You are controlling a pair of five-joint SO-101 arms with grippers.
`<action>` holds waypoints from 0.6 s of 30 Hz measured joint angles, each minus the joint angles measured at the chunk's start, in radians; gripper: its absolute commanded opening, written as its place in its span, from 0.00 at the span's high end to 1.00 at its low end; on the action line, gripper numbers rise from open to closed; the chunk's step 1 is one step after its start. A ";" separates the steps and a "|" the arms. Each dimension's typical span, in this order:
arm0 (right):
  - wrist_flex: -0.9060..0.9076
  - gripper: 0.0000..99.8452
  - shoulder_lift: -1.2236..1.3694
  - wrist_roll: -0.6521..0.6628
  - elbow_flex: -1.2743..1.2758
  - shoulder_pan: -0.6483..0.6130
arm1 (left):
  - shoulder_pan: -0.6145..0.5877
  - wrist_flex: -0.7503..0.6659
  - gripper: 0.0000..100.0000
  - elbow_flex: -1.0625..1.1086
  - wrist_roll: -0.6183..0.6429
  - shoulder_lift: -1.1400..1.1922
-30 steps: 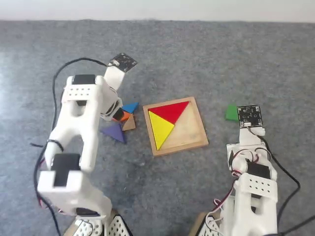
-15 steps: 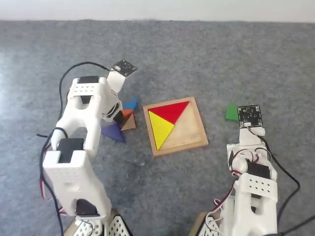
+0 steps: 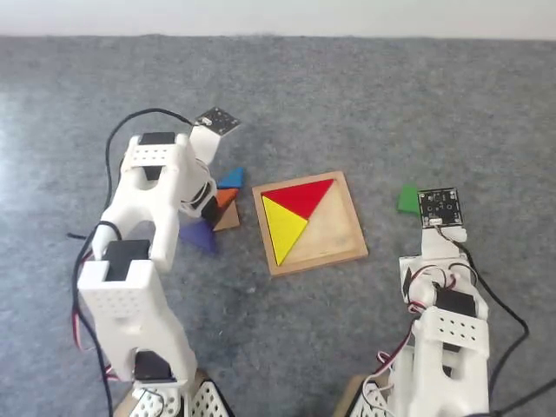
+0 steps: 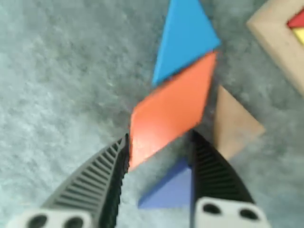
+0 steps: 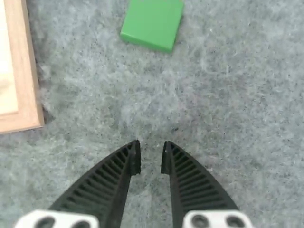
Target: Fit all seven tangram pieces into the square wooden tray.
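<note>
Quick rundown of what you've got. From the high view you can count all seven pieces. Two are in the square wooden tray (image 3: 347,248), which sits mid-table (image 3: 391,104): one red triangle (image 3: 301,197) at the far side and one yellow triangle (image 3: 282,228) to the left. The rest of the tray is bare wood.

Four more are bunched just left of the tray: one blue triangle (image 3: 231,180) farthest back, one orange parallelogram (image 3: 224,200), one tan triangle (image 3: 229,219) nearest the tray, and one purple triangle (image 3: 198,234). One green square (image 3: 407,198) lies alone, right of the tray.

The high view hides your left fingers under the left arm (image 3: 152,200). The left wrist view fills that in. The left gripper (image 4: 160,142) has its fingers open around one end of the orange parallelogram, one on each side. The blue triangle touches the other end.

The right wrist view shows the right gripper (image 5: 150,156) over bare table. Its fingers are almost pressed together and hold nothing. The green square is ahead of them, well apart, with the tray's edge off to one side.
</note>
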 measured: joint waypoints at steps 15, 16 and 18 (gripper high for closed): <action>0.000 0.92 0.000 0.000 0.000 0.000 | 0.055 0.370 0.88 -0.230 0.336 -0.048; 0.000 0.92 0.000 0.000 0.000 0.000 | 0.058 0.370 0.88 -0.232 0.336 -0.075; 0.000 0.92 0.000 0.000 0.000 0.000 | 0.083 0.362 0.88 -0.224 0.319 -0.117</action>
